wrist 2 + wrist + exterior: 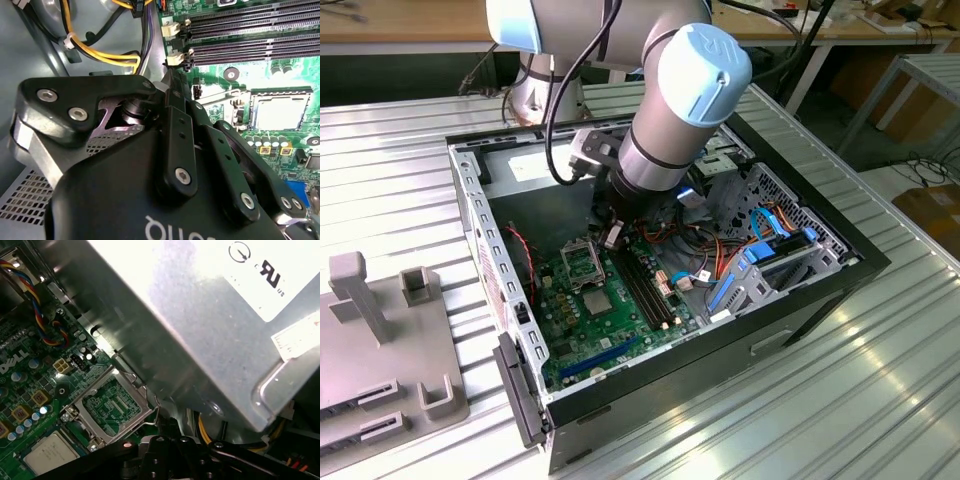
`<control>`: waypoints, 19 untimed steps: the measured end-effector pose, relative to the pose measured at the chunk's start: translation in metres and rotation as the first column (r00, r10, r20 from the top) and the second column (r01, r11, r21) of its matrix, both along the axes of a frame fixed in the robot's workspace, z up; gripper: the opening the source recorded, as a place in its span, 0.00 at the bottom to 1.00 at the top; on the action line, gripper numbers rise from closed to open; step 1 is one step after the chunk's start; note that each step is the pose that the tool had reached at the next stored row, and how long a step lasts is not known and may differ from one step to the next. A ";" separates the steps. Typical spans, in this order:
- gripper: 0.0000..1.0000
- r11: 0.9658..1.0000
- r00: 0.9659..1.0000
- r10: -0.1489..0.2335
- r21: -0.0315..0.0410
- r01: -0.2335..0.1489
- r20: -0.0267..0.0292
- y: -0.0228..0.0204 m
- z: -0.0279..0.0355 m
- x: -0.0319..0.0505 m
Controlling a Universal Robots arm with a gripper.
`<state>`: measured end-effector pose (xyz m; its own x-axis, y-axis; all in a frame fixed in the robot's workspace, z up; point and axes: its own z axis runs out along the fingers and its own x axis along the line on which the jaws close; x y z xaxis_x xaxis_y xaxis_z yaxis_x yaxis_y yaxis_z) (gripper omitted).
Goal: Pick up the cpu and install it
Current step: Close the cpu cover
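Note:
The cpu (595, 300) is a small silvery square lying flat in its socket on the green motherboard (582, 335), inside the open computer case. It appears again in both wrist views (277, 111) (47, 452). Just behind it the hollow metal retention frame (578, 262) (112, 402) is flipped open. My gripper (613, 237) hangs low inside the case, beside that frame and a little behind the cpu, holding nothing that I can see. Its black body (150, 165) covers much of the second wrist view.
A large grey metal box with a white label (210, 315) stands close behind the gripper. Black memory slots (645, 290) run beside the socket, and coloured cables (720, 262) and a blue-trimmed drive cage (775, 255) fill the exterior view's right. A grey fixture (380, 330) sits outside the case.

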<state>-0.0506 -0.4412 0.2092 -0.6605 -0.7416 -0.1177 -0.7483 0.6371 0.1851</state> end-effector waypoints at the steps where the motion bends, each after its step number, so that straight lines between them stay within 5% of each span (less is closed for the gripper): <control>1: 0.11 1.000 1.000 0.001 0.002 -0.001 0.000 0.0001 -0.0001 -0.0010; 15: 0.11 1.000 1.000 0.001 0.003 -0.001 0.001 -0.0009 0.0024 -0.0018; 17: 0.11 1.000 1.000 0.001 -0.001 -0.001 0.001 -0.0008 0.0032 -0.0018; 19: 0.11 1.000 1.000 0.001 -0.015 -0.001 0.001 -0.0008 0.0036 -0.0018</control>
